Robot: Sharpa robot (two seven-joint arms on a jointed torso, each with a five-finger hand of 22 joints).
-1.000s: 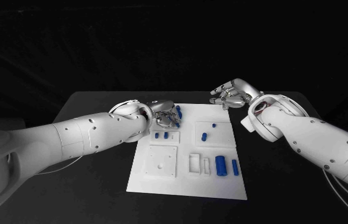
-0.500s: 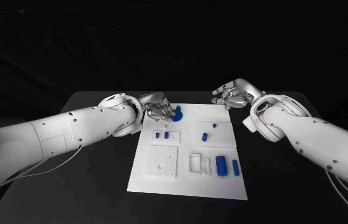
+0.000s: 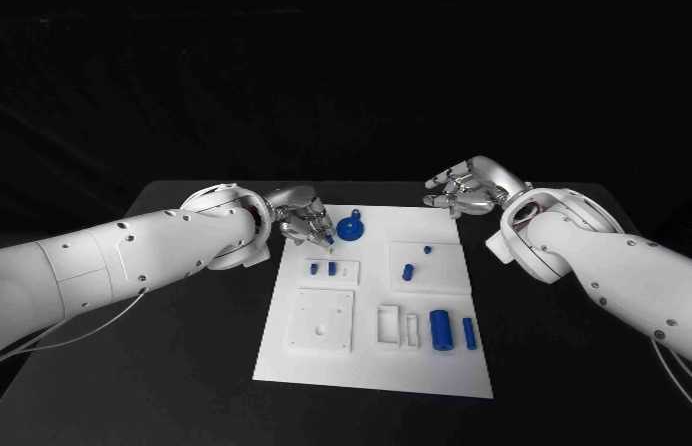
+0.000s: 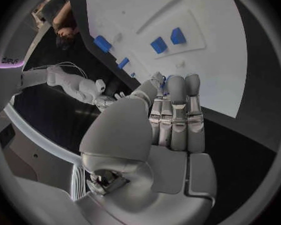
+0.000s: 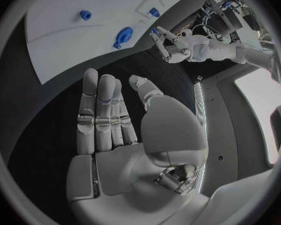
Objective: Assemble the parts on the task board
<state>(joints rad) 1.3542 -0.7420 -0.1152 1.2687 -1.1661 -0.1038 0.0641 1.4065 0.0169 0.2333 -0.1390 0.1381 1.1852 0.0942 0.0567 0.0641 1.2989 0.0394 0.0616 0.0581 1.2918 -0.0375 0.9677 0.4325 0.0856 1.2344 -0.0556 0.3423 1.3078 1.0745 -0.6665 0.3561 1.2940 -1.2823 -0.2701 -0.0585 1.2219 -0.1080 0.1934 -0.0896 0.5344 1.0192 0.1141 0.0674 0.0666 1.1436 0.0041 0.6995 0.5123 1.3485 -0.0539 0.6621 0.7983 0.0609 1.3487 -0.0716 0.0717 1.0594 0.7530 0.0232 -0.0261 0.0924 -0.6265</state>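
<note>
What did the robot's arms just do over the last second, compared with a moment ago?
The left hand drew back toward the board's left edge, away from the round blue part, which now lies uncovered near the far end of the task board; whether the hand holds anything is unclear. The right hand stayed hovering, empty and spread, at the board's far right corner. The other blue parts kept their places.

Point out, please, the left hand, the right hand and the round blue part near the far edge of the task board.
left hand [image 3: 306, 224]: head view, its fingers.
right hand [image 3: 464, 191]: head view, middle of the hand.
round blue part [image 3: 352, 231]: head view, its round body.

The head camera looks down from above at the task board [image 3: 378, 296]. Each wrist camera sits close behind its own robot hand, and both also see the board.
</note>
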